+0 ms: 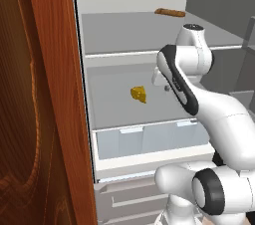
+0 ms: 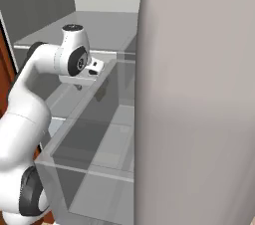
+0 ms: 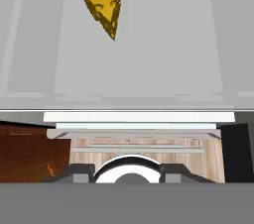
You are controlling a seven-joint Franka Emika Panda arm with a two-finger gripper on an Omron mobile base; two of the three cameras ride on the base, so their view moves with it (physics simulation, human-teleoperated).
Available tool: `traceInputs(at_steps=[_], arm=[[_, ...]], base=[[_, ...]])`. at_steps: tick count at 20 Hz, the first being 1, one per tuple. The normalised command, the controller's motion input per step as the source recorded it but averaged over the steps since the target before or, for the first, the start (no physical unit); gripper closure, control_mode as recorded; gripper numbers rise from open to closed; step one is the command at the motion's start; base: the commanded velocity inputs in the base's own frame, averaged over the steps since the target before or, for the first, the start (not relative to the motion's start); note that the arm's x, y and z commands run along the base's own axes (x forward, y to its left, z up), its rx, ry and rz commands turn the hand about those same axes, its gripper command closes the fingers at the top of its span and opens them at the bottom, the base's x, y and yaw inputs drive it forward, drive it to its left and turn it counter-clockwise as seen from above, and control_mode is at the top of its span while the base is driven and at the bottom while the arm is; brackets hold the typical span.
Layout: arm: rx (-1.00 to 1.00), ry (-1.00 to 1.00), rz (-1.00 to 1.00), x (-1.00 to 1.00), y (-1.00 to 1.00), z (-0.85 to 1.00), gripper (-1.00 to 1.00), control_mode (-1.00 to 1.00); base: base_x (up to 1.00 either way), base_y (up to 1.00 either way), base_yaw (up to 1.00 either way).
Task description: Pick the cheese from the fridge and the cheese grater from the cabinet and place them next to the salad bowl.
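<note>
The cheese (image 1: 139, 94) sits alone on a shelf (image 1: 119, 112) inside the fridge (image 1: 124, 35). The gripper is open, holding nothing.

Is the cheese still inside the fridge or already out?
Inside. The cheese lies alone on a grey shelf of the open fridge, nothing gripping it.

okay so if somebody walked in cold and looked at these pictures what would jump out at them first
Probably the yellow-orange cheese, a holed wedge alone on the grey middle shelf of the open fridge. Next, the white robot arm rising at the lower right of the left base view and bending toward that shelf, apart from the cheese. A brown bread-like item lies far back on the shelf above.
</note>
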Motion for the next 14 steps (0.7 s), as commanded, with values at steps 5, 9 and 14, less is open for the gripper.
traceInputs(at_steps=[5, 9, 14], arm=[[-0.04, -0.16, 0.00, -0.49, 0.10, 0.02, -1.00, -1.00], [-0.08, -0.23, 0.00, -0.58, 0.14, 0.01, -1.00, -1.00], [0.00, -0.47, 0.02, -0.30, 0.07, -0.19, -1.00, -1.00]], base=[[0.00, 0.00, 0.00], [0.00, 0.00, 0.00], [0.00, 0.00, 0.00]])
